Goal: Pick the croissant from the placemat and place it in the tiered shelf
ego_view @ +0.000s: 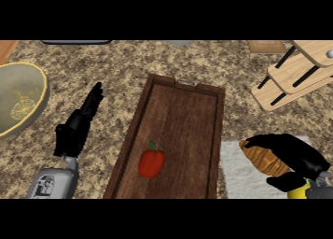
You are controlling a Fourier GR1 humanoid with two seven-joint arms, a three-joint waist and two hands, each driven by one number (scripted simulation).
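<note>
Placemat [235, 173], croissant [263, 159] diagonal, tip upper-left

No readable text, label, brand, number or sign shows on anything.

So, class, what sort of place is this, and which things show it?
Probably a kitchen: a speckled stone worktop, a red pepper on a wooden tray, and a croissant lying by the right hand.

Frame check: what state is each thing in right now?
right hand: fingers open beside croissant
croissant: lying on the placemat
left hand: open, holding nothing
red bell pepper: lying in wooden tray
tiered shelf: croissant not yet on it
</note>
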